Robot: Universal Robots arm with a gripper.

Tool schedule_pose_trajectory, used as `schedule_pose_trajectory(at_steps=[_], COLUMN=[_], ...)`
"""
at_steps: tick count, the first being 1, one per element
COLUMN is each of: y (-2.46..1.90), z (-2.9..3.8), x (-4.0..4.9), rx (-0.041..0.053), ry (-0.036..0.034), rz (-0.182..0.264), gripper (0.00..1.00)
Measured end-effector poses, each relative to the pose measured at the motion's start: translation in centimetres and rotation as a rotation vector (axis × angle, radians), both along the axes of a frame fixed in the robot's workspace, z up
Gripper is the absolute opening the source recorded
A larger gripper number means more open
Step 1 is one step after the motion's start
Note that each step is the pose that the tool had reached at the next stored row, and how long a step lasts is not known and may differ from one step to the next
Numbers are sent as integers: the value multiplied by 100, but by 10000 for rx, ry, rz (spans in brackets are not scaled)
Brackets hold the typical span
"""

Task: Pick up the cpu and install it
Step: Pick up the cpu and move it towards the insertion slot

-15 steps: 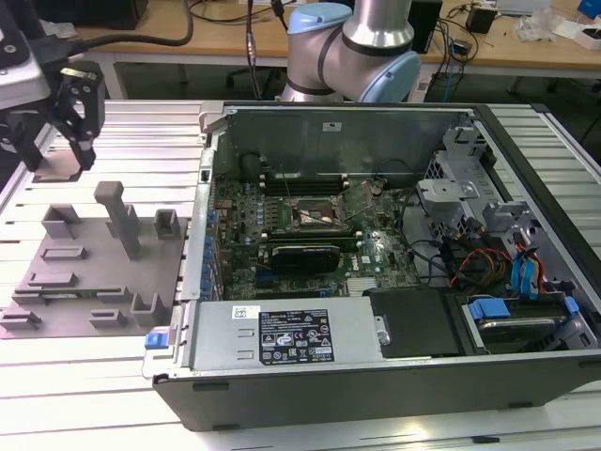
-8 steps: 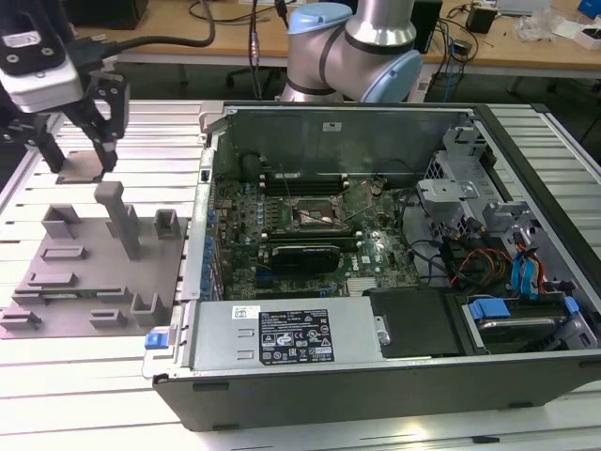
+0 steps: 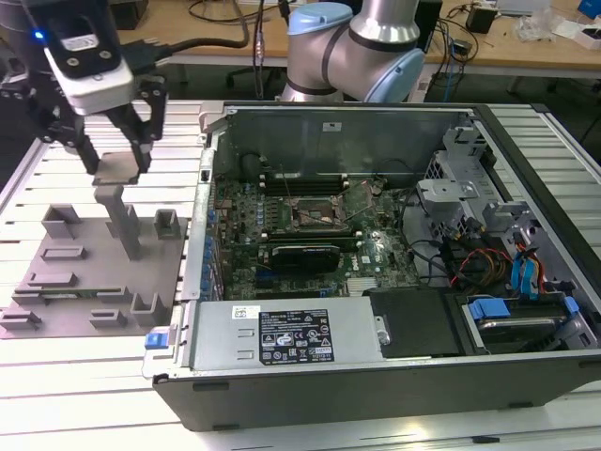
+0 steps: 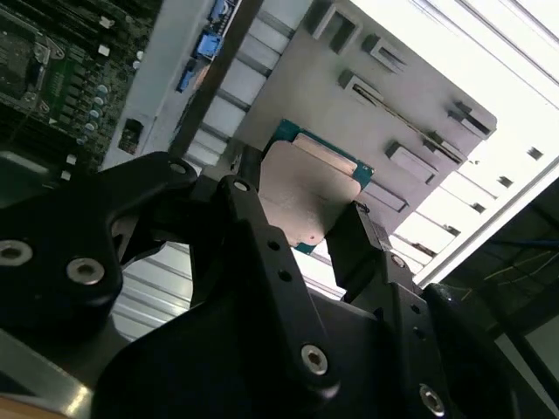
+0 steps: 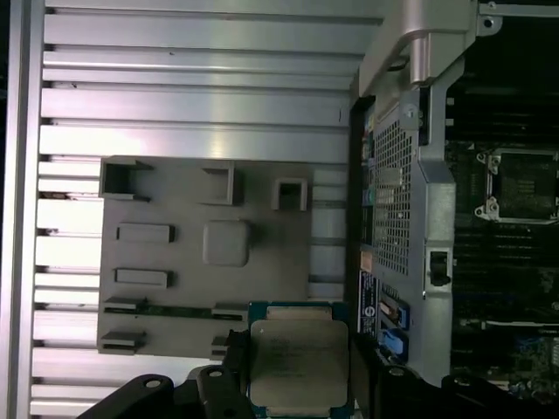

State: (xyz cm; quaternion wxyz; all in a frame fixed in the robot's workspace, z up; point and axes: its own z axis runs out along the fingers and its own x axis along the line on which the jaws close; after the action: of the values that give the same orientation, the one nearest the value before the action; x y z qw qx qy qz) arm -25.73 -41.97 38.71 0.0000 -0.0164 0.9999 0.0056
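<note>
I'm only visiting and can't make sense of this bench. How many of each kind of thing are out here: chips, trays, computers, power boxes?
cpu, held in the gripper: 1
grey fixture tray: 1
open computer case: 1
power supply inside the case: 1
Total: 4

cpu [image 4: 310,188] edges behind gripper [image 4: 301,223]
</note>
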Motion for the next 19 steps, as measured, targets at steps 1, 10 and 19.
schedule_pose_trajectory(at_steps=[1, 10, 19], y=[-3, -30, -51], z=[0, 0, 0], x=[53, 503, 873], rx=[0, 0, 0], ry=[0, 0, 0], rz=[-2, 0, 0], gripper=[55, 55, 55])
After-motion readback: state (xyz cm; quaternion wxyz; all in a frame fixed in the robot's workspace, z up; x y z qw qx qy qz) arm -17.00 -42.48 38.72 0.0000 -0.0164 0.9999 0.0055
